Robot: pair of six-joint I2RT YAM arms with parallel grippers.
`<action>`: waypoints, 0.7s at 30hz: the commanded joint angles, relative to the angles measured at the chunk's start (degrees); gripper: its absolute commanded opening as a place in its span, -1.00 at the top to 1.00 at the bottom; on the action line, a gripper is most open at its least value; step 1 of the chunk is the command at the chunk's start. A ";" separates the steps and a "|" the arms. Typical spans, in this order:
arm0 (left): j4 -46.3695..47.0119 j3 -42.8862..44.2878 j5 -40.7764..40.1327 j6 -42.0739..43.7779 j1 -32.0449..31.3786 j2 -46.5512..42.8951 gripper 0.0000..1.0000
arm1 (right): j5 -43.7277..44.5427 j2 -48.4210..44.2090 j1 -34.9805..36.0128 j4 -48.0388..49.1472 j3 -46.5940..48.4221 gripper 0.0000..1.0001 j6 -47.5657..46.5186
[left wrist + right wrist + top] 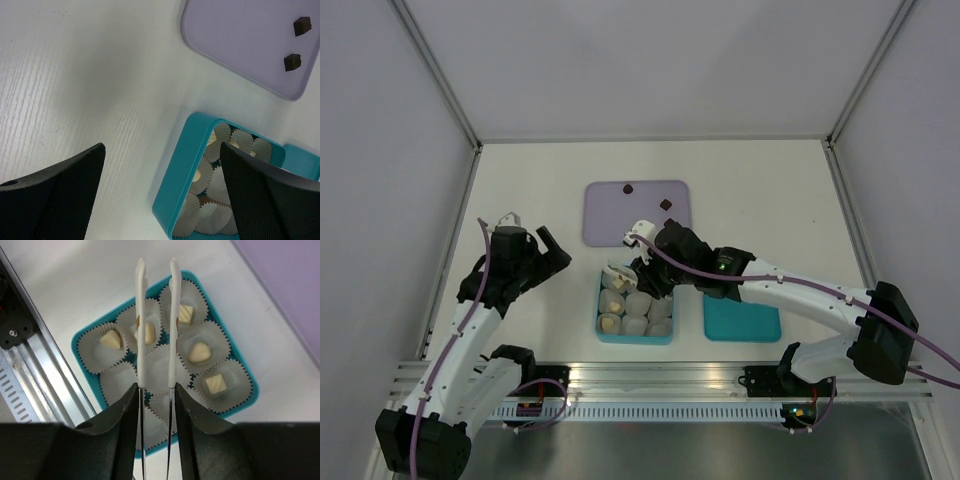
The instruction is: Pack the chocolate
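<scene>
Right gripper (157, 270) hovers over the box (255, 389), fingers barely apart, grip unclear; chocolate (150, 334) beneath looks light, smearable: pinch flat sides gently.

No writing, label, brand mark, number or sign can be read on anything in the three views.

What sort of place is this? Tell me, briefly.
Probably a robot test cell: plain white panel walls, aluminium frame struts, and a metal mounting rail along the white table's near edge.
</scene>
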 commanded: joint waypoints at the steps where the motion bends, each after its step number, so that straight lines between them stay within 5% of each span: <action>1: 0.67 2.83 -1.45 -0.86 -0.16 0.94 -0.99 | -4.22 0.56 -0.69 -0.66 2.39 0.29 -4.66; 6: 0.58 2.22 -1.36 -0.77 -0.16 1.38 -0.99 | -12.58 1.96 -0.34 -5.14 1.43 0.45 -9.78; 21: -0.56 0.46 -0.31 -1.56 -0.16 0.67 -0.99 | -16.45 6.35 2.65 -9.45 1.60 0.47 -14.35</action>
